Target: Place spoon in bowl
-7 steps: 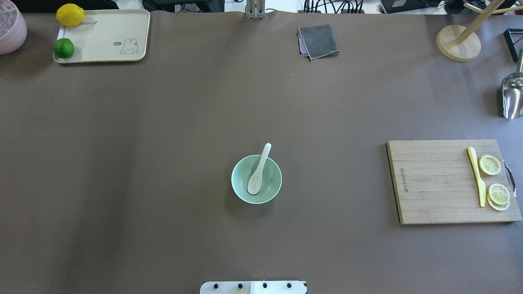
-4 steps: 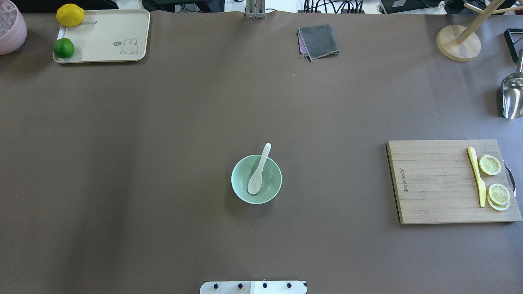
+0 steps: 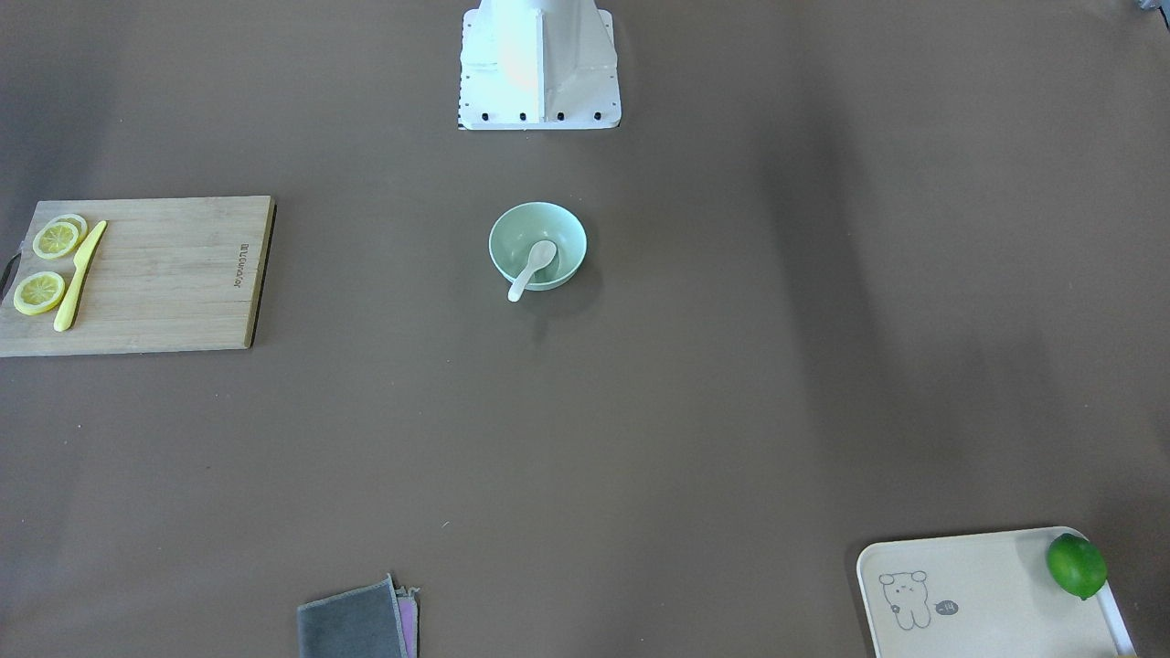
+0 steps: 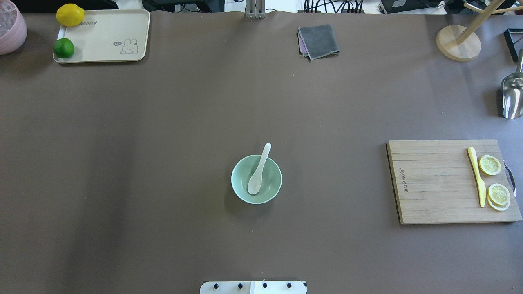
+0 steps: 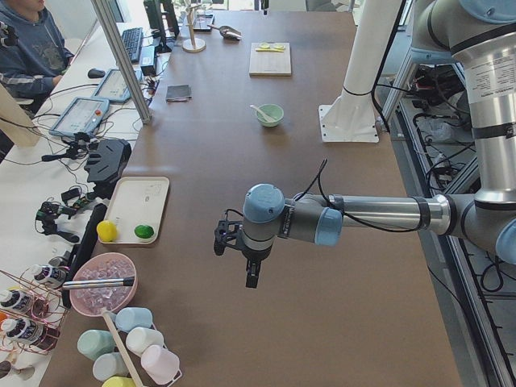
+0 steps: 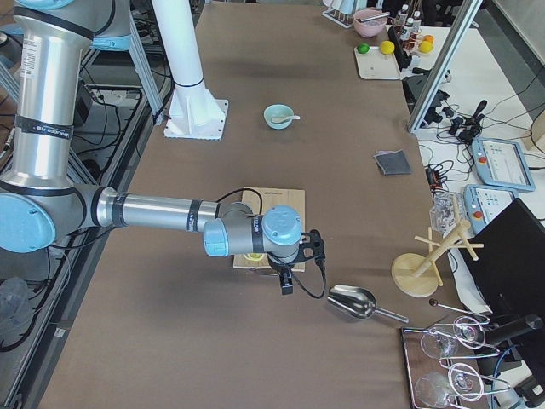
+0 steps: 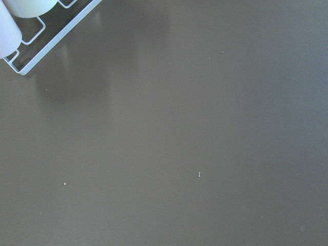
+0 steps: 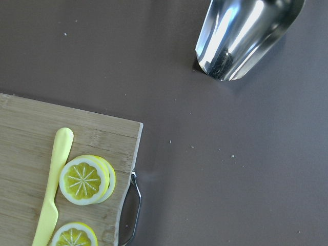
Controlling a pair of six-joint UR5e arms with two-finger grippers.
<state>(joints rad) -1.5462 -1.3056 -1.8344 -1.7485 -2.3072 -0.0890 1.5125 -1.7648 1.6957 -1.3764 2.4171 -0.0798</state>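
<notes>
Spoon (image 3: 533,268) is seen in the front-facing view with its scoop inside the mint-green bowl (image 3: 501,245), upper centre, its handle propped over the lower-left rim. Overhead, both are found below centre. From the left side, the left gripper (image 5: 251,278) is seen mid-frame, well apart from them; clenched or released cannot be told. From the right side, the right gripper (image 6: 287,285) is seen near the cutting board (image 6: 277,198); likewise untold.
</notes>
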